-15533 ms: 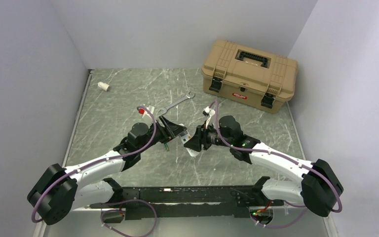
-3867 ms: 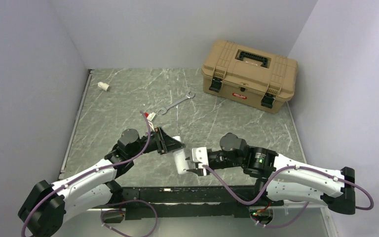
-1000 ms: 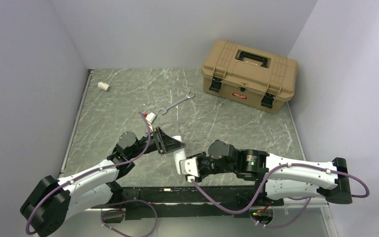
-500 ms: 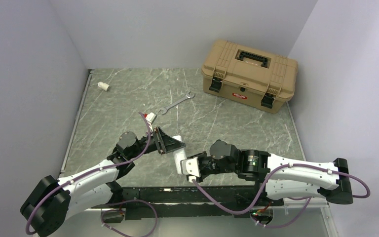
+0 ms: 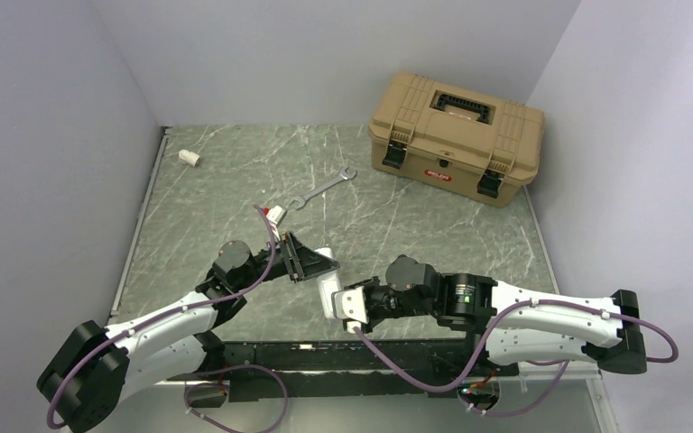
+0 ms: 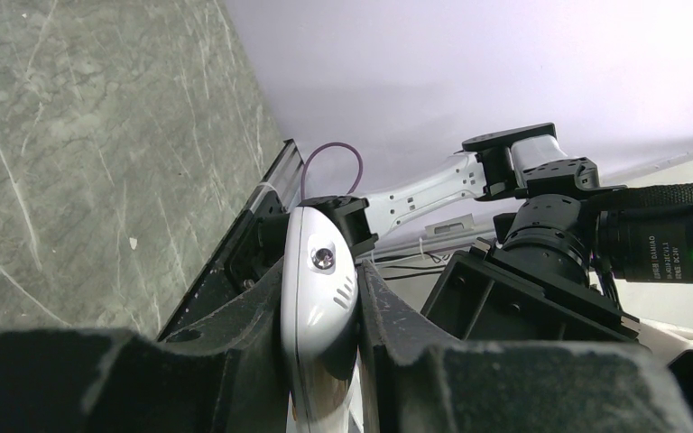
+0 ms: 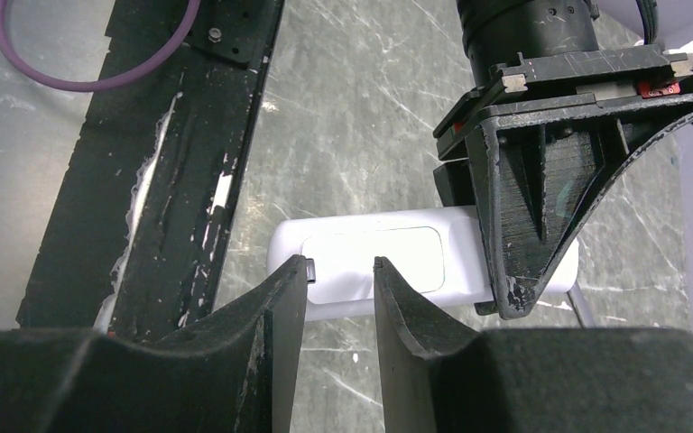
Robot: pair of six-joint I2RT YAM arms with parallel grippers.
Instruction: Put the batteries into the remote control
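With left end effector (image 6: pixel 322 307) clamped on remote control (image 6: pixel 320 262), right end effector (image 7: pixel 341 266) apart at recess (image 7: pixel 415 254): risks levering it loose through off-centre push.

The two dark fingers of the right gripper (image 7: pixel 341 271) rise from the bottom of the frame. They stand a little apart with nothing between them, and their tips are over the left part of the remote control (image 7: pixel 370 257). This white bar crosses the middle, with its rectangular recess facing the camera. The black left gripper (image 7: pixel 519 271) clamps its right end. A black rail (image 7: pixel 189 126) and a purple cable (image 7: pixel 81 83) are in the upper left.
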